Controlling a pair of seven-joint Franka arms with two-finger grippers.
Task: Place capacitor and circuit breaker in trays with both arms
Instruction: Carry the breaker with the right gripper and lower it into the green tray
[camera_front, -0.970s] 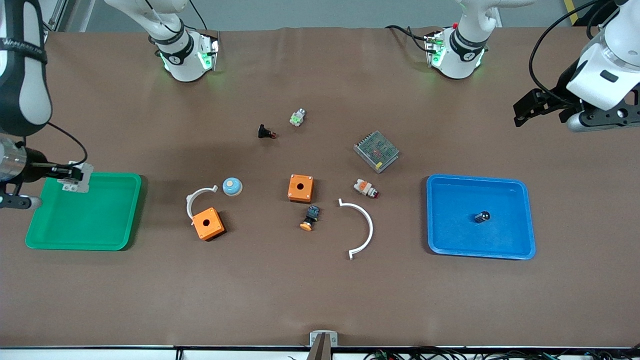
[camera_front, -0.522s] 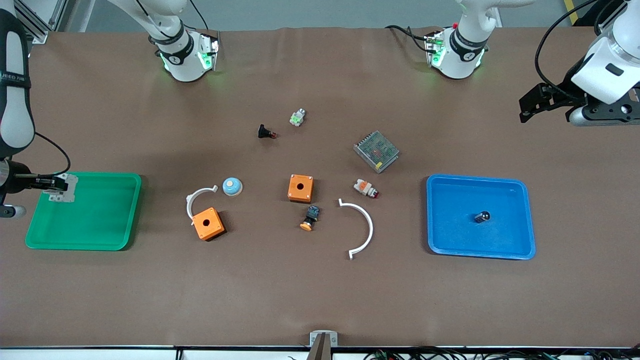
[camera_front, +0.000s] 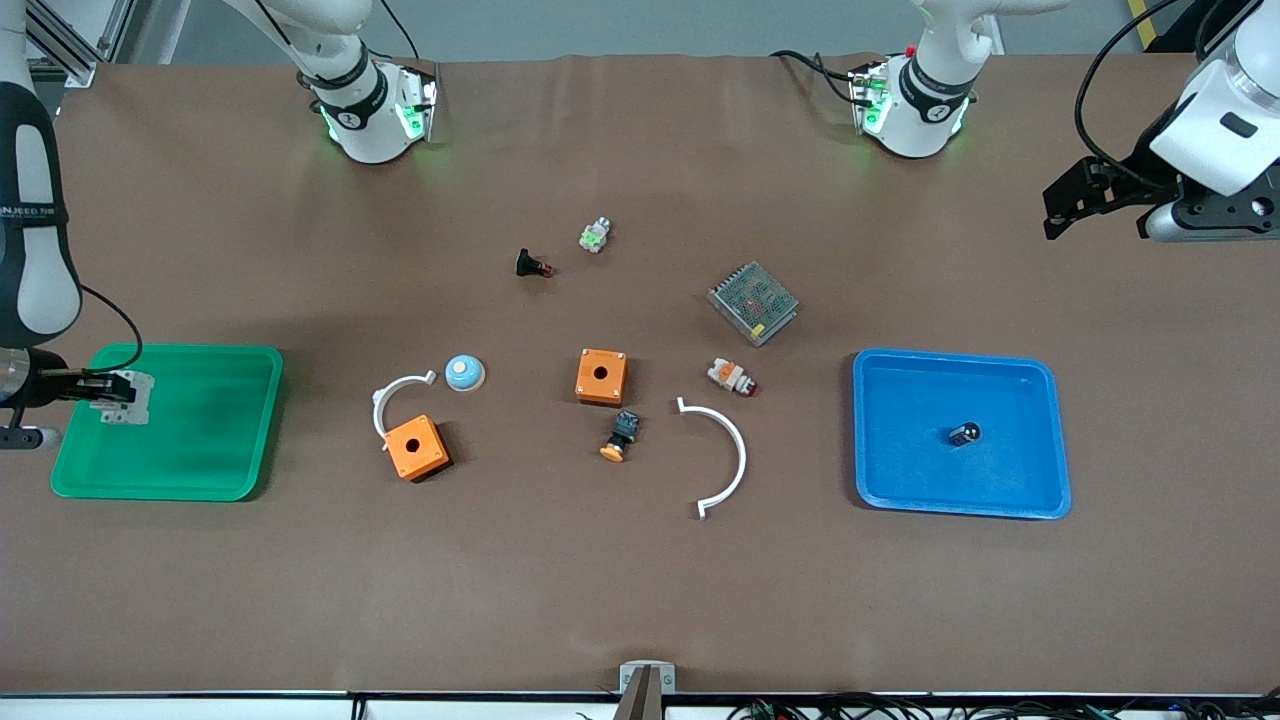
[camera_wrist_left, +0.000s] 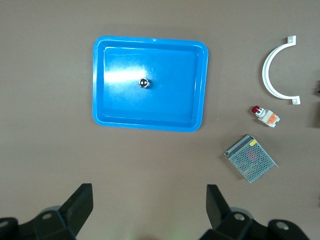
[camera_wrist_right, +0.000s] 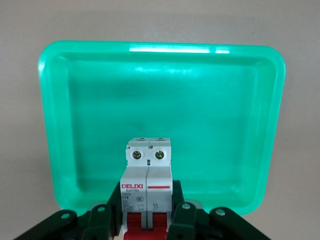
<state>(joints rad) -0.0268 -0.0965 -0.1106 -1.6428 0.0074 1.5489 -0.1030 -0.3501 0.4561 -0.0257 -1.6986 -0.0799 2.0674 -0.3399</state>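
The circuit breaker (camera_front: 128, 398), a white-grey block with red levers, is clamped in my right gripper (camera_front: 100, 386), which is shut on it over the green tray (camera_front: 265, 420), at that tray's end toward the right arm. In the right wrist view the circuit breaker (camera_wrist_right: 147, 175) sticks out between the fingers (camera_wrist_right: 182, 217) above the tray (camera_wrist_right: 160, 55). The capacitor (camera_front: 964, 433), a tiny black cylinder with a silvery top, lies in the blue tray (camera_front: 1040, 500). My left gripper (camera_front: 1058, 210) hangs open and empty over bare table. Its wrist view shows the capacitor (camera_wrist_left: 144, 83) in the blue tray (camera_wrist_left: 150, 40).
Between the trays lie two orange boxes (camera_front: 601, 376) (camera_front: 417, 447), two white arcs (camera_front: 730, 455) (camera_front: 392, 398), a metal mesh box (camera_front: 753, 302), a white-orange connector (camera_front: 731, 376), an orange-capped button (camera_front: 620, 436), a blue dome (camera_front: 465, 373), a black push-button (camera_front: 530, 264) and a white-green part (camera_front: 595, 235).
My right gripper has carried the circuit breaker toward the right arm's end of the green tray. My left gripper has drifted slightly away from the blue tray, still open.
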